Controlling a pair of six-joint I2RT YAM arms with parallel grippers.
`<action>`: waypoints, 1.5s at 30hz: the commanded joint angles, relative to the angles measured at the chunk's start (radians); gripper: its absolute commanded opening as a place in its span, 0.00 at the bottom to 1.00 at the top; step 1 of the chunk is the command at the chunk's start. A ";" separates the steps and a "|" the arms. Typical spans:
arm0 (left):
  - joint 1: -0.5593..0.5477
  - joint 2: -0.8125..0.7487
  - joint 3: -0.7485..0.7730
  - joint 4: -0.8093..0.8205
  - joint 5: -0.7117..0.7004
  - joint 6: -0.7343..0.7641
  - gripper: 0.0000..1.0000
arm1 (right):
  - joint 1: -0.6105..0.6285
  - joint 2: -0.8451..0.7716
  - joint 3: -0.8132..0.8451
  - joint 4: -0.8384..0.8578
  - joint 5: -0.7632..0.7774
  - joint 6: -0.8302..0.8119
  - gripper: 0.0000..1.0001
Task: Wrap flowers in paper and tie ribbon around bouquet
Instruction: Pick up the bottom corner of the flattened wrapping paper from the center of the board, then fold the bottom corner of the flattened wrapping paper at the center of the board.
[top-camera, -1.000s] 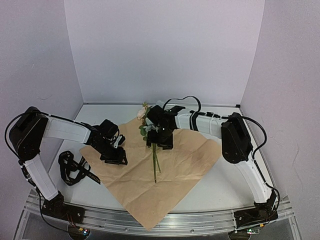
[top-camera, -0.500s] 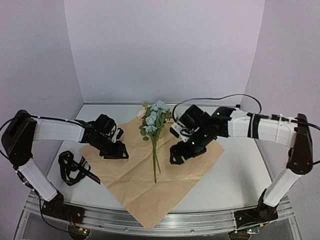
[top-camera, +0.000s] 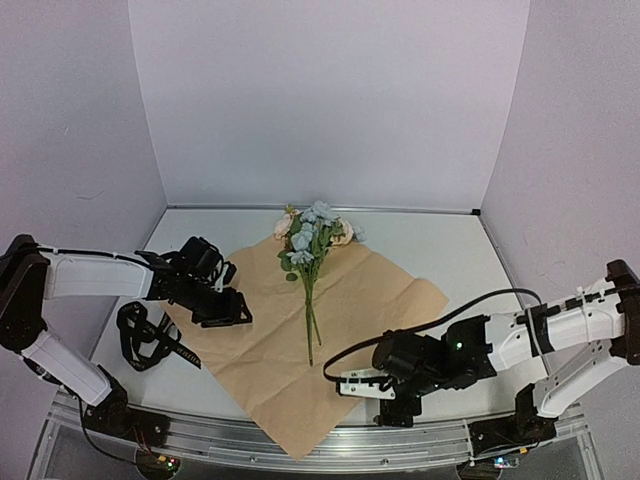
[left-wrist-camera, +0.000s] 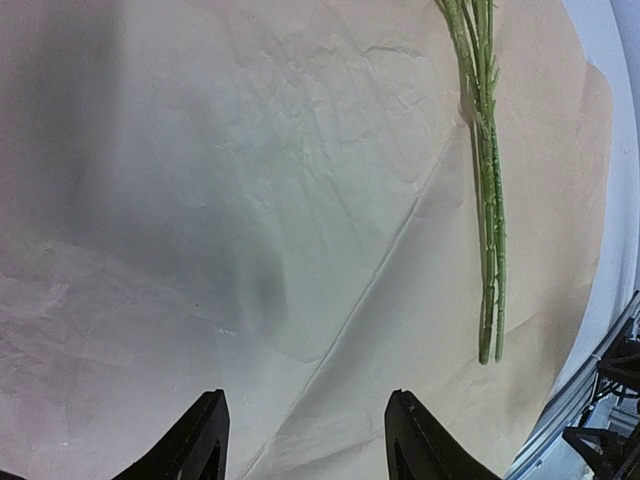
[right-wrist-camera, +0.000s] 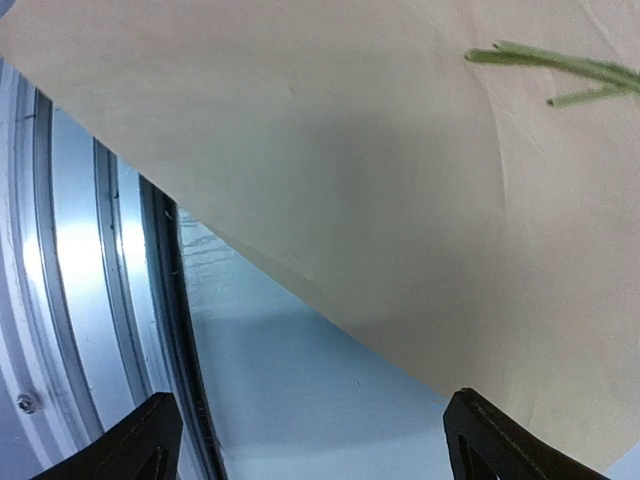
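- Step in hand: the wrapping has not begun. The flowers (top-camera: 309, 270) lie loose on the paper (top-camera: 260, 350), with the blooms toward the top of the top view and the stems pointing down to its centre. The paper lies flat, tan face up, its lowest corner over the rail (right-wrist-camera: 90, 300).
- The ribbon (top-camera: 150, 338) lies heaped at the left of the top view, just off the paper's left corner, with nothing touching it.
- The left gripper (left-wrist-camera: 310, 440) hovers over the left part of the paper, jaws apart and nothing between them. The stems show at the upper right of its wrist view.
- The right gripper (right-wrist-camera: 320, 450) hangs low at the lower right of the top view, by the paper's lower-right edge, jaws wide and empty. That edge crosses the table (right-wrist-camera: 300, 380) in its wrist view.
- Next move, as I judge it: a gripper must pinch up a paper edge or corner and fold it over the stems. The sheet is thin and flat, so lifting it without dragging the flowers will need care.
- Writing: the ribbon carries pale marks, too small to read. No brand or label is legible elsewhere.
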 joint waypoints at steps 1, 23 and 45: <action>-0.006 -0.063 -0.001 0.015 -0.036 -0.033 0.56 | 0.082 0.048 -0.058 0.245 0.188 -0.242 0.95; -0.006 -0.089 0.028 -0.041 -0.062 -0.015 0.56 | 0.221 0.219 0.010 0.483 0.416 -0.362 0.32; -0.006 -0.199 0.214 -0.233 -0.102 0.073 0.56 | -0.184 0.294 0.556 -0.269 0.023 0.278 0.00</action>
